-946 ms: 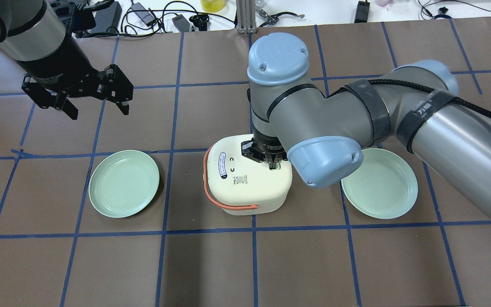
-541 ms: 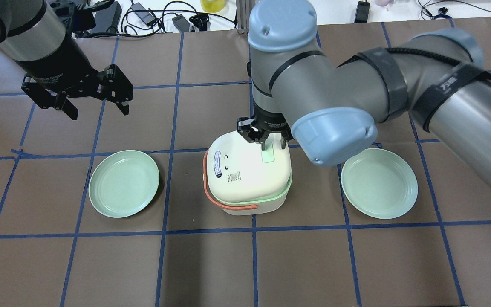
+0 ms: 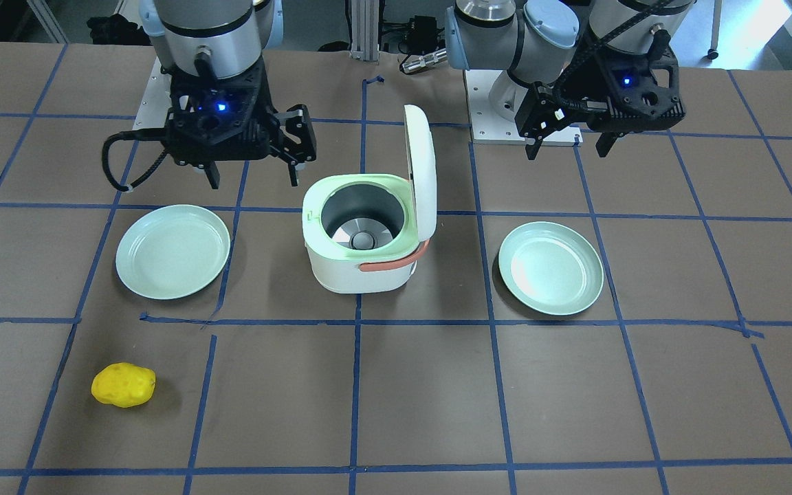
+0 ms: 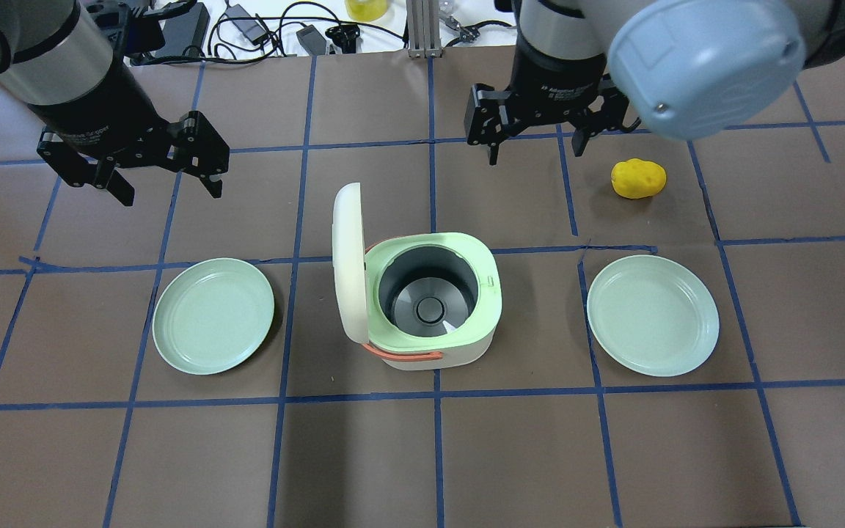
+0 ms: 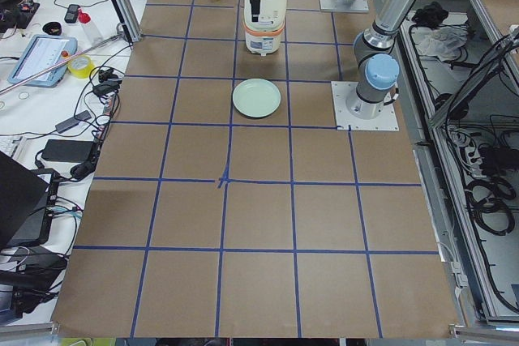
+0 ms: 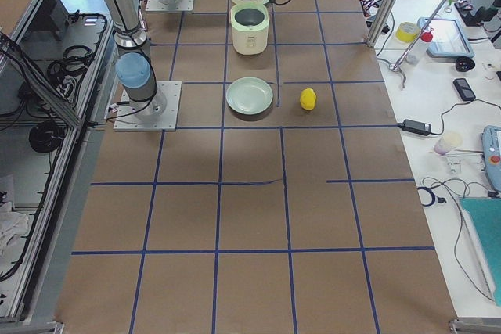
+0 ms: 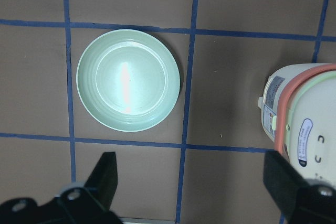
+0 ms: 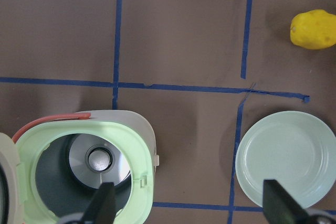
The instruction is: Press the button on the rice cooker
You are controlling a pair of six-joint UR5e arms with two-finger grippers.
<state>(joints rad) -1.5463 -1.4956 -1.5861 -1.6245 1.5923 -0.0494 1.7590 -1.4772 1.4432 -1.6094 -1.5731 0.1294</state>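
Note:
The white rice cooker (image 4: 422,352) stands mid-table with its lid (image 4: 348,264) swung upright, showing the green rim (image 4: 492,301) and the empty dark pot (image 4: 428,293). Its small latch button (image 4: 491,279) sits on the rim's right side. The cooker also shows in the front view (image 3: 358,271) and the right wrist view (image 8: 139,145). My right gripper (image 4: 538,143) is open and empty, raised beyond the cooker; it also shows in the front view (image 3: 253,175). My left gripper (image 4: 171,189) is open and empty, hovering at the far left, apart from everything.
Two pale green plates lie beside the cooker, one on the left (image 4: 213,315) and one on the right (image 4: 652,315). A yellow potato-like object (image 4: 638,178) lies beyond the right plate. Cables and gear line the table's far edge (image 4: 261,29).
My right gripper has lifted off the cooker's top and drawn back beyond it, now open. The lid has sprung open and stands upright. The left arm has not moved.

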